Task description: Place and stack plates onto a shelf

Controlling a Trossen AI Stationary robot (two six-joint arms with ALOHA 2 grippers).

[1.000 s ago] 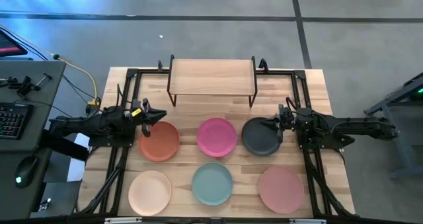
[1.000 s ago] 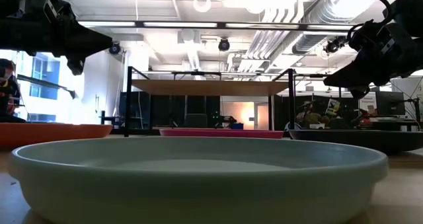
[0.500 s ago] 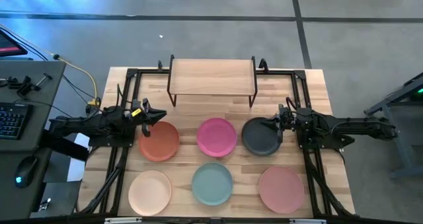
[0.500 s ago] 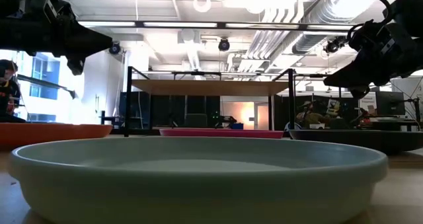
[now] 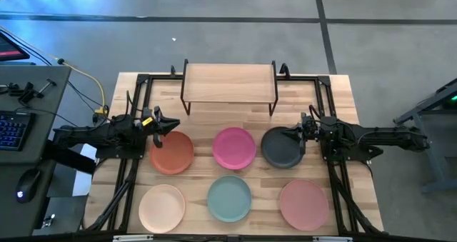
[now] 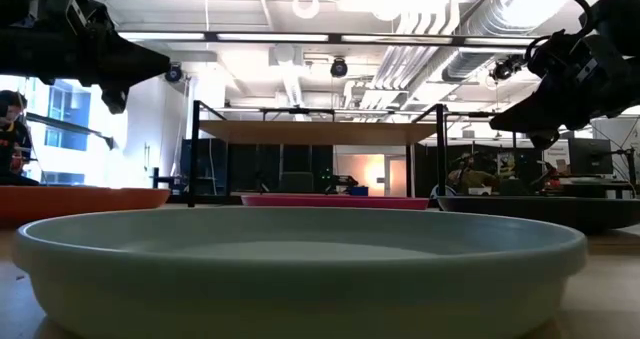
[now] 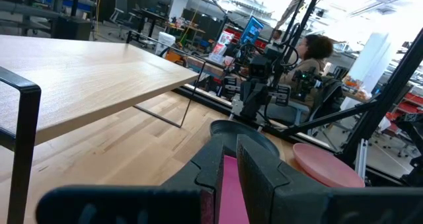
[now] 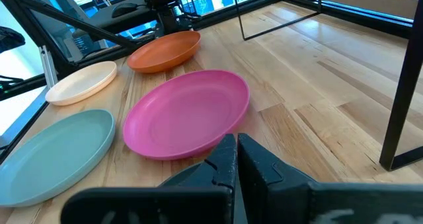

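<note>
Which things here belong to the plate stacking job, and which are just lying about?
Job: terracotta orange plate, magenta pink plate, dark grey plate, cream peach plate, pale teal plate, salmon pink plate, low wood-topped shelf.

Lying about: black keyboard, computer mouse, yellow cable.

- I count six plates: orange (image 5: 172,152), magenta (image 5: 234,148), grey (image 5: 280,148), cream (image 5: 162,208), teal (image 5: 229,198), salmon (image 5: 303,204).
- One shelf (image 5: 228,82), at twelve o'clock.
- My two grippers: left (image 5: 173,124), right (image 5: 290,133).
</note>
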